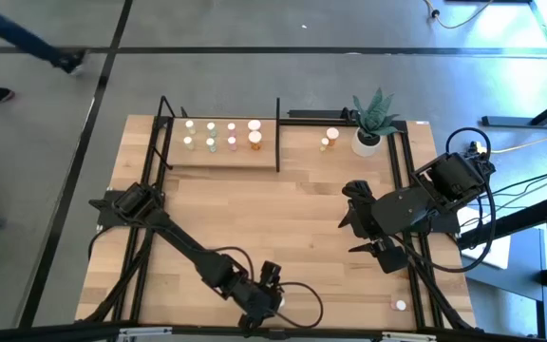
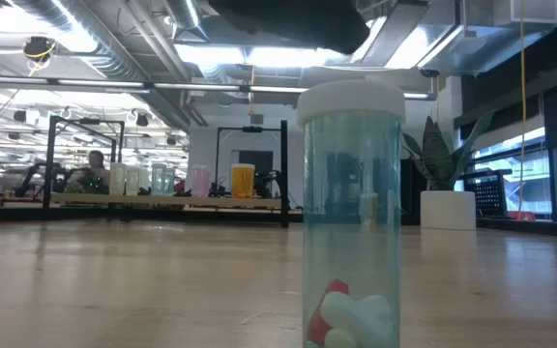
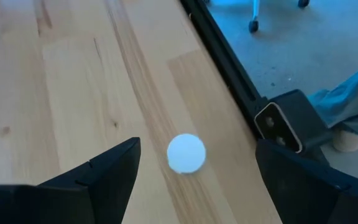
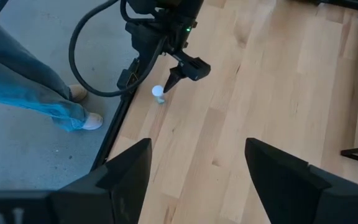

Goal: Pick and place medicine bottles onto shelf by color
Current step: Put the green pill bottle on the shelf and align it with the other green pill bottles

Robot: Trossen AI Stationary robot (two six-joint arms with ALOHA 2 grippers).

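Note:
A small see-through medicine bottle [image 2: 351, 213] with a white cap [image 3: 186, 152] stands upright on its base close to the table's near edge. My left gripper [image 3: 197, 163] hovers open above it, one finger on either side of the cap, touching nothing; the right wrist view shows it [image 4: 180, 73] just beside the bottle [image 4: 158, 93]. My right gripper [image 1: 368, 237] hangs open high over the table's right half. The shelf [image 1: 221, 157] lies at the far left with several bottles [image 1: 221, 133] standing on it.
Two bottles [image 1: 329, 139] stand on the table beside a white plant pot [image 1: 367, 142] at the far right. Another bottle [image 1: 400, 306] stands near the front right corner. A black frame rail [image 3: 229, 68] runs along the near edge; a person's legs [image 4: 30, 81] show beyond it.

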